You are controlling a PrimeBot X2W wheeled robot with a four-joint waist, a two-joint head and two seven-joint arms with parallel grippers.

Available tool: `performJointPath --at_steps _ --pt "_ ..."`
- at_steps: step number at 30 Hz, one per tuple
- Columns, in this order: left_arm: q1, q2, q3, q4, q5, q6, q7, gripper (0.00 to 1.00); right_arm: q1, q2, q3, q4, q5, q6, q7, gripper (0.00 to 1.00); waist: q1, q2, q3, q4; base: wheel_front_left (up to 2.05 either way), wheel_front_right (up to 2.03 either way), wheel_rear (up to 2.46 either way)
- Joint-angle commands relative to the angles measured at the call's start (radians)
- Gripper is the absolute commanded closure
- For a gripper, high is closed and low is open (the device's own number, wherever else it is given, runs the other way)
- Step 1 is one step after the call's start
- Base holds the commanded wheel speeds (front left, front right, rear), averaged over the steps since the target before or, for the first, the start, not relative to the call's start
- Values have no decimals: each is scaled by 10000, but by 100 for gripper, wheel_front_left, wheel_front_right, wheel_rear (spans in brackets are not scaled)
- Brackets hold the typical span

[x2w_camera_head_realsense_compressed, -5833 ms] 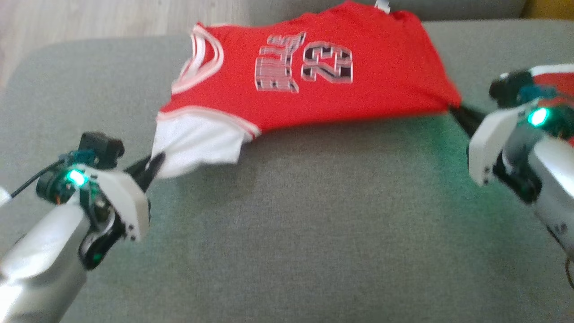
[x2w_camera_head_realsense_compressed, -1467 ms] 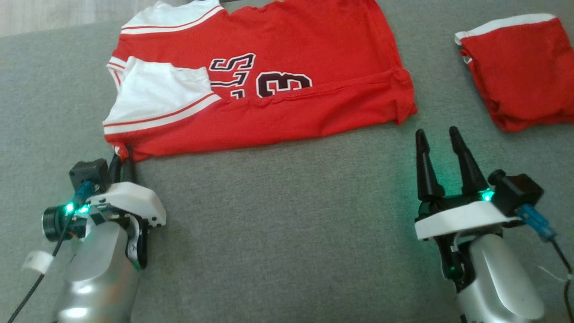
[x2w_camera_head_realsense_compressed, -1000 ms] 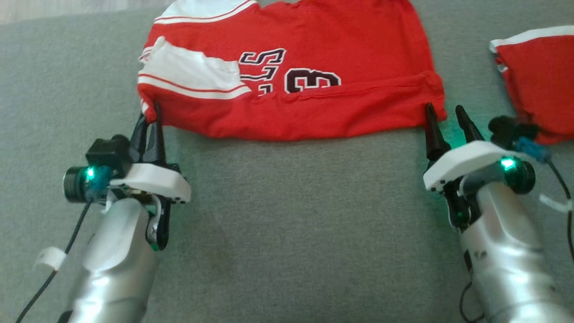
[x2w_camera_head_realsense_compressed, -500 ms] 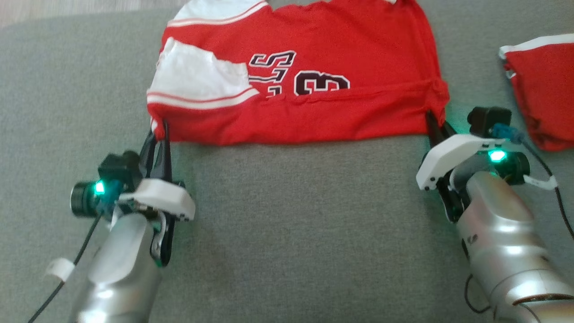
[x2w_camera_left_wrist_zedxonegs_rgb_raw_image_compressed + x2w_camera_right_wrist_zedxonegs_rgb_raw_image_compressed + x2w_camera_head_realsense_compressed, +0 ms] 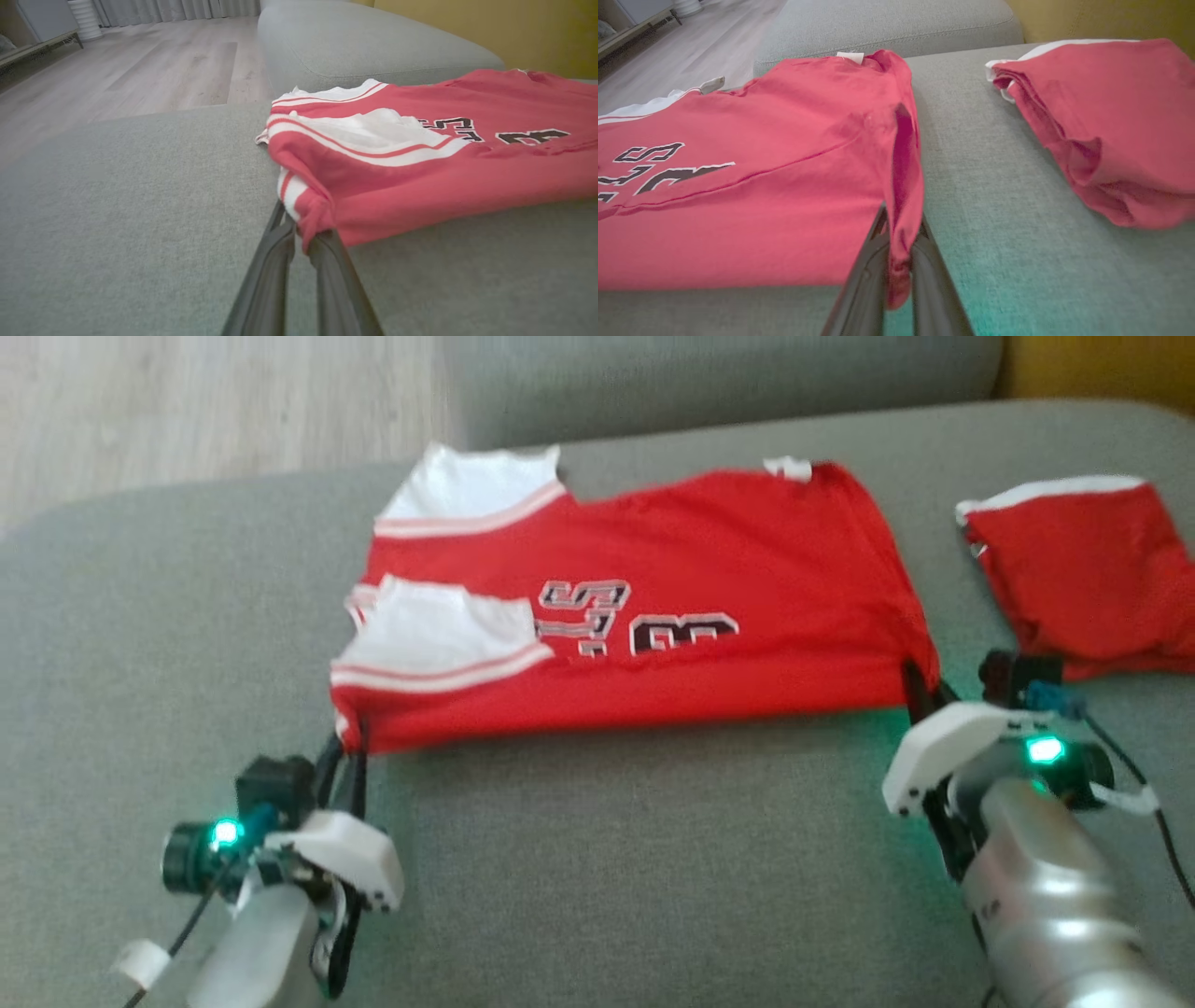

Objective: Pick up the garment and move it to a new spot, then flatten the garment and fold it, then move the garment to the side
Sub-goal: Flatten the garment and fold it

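The right gripper (image 5: 920, 689) has just closed on the near right corner of the red fabric jersey with white sleeves (image 5: 709, 569), while the left gripper (image 5: 347, 747) stays pinched on its near left corner. Stretched between them, the jersey lies ahead of both grippers on the grey woven sofa cushion (image 5: 607, 859), its near edge perhaps slightly lifted; blur hinders judging.

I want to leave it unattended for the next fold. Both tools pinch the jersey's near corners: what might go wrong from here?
1. The left tool and right tool each grip only a small corner bunch of the jersey; it may slip out on lifting.
2. The folded red garment lies close beside the right tool; a sideways swing could drag it.
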Motion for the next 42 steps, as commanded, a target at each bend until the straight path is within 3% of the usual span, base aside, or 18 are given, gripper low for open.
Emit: performJointPath --at_steps 1,10,16,24,25,26,27,28,32,34,38,42 --pt "-3 434 231 -321 15 -57 115 100 106 25 47 -386 -63 -7 140 100 2 0 -449 9 0 0 0" --pt "1588 814 -136 -1550 -156 -203 1340 100 1491 64 -11 -1453 256 -7 1302 100 2 0 -1243 -18 0 0 0" --pt "2546 1158 -173 -3032 -299 47 2155 100 2823 91 182 -3297 1061 -7 2050 100 2 0 -1350 52 0 0 0" --pt "2907 1160 -217 -3980 -377 398 2584 100 4188 95 304 -5600 1899 -7 2557 100 2 0 -1106 8 0 0 0" --pt "2886 1123 -186 -4031 -394 460 2542 84 4263 95 330 -5803 1967 -7 2546 55 2 0 -1063 -6 0 0 0" --pt "2862 1089 -149 -4072 -407 528 2493 57 4319 95 363 -5985 2041 -7 2508 0 2 0 -1002 -30 0 0 0" --pt "2834 1056 -102 -4095 -419 605 2429 19 4349 95 373 -6152 2124 -7 2402 0 2 0 -939 -57 0 0 0" --pt "2807 1021 -44 -4099 -433 693 2353 0 4367 95 418 -6313 2086 -7 2232 0 2 0 -884 -79 0 0 0" --pt "2679 837 239 -4159 -515 1000 1767 0 4392 96 301 -6806 1845 -7 1215 0 2 0 -684 -133 0 0 0" --pt "2508 656 668 -4405 -591 1289 736 0 4375 96 419 -7170 2210 -7 234 0 2 0 -544 -166 0 0 0" --pt "2249 459 1054 -4795 -668 1227 -453 0 4450 96 720 -7596 2348 -7 -537 0 2 0 -342 -214 0 0 0" --pt "1831 415 1161 -5042 -481 986 -705 0 4418 96 964 -7900 2478 -7 -742 0 2 0 14 -345 0 0 0"
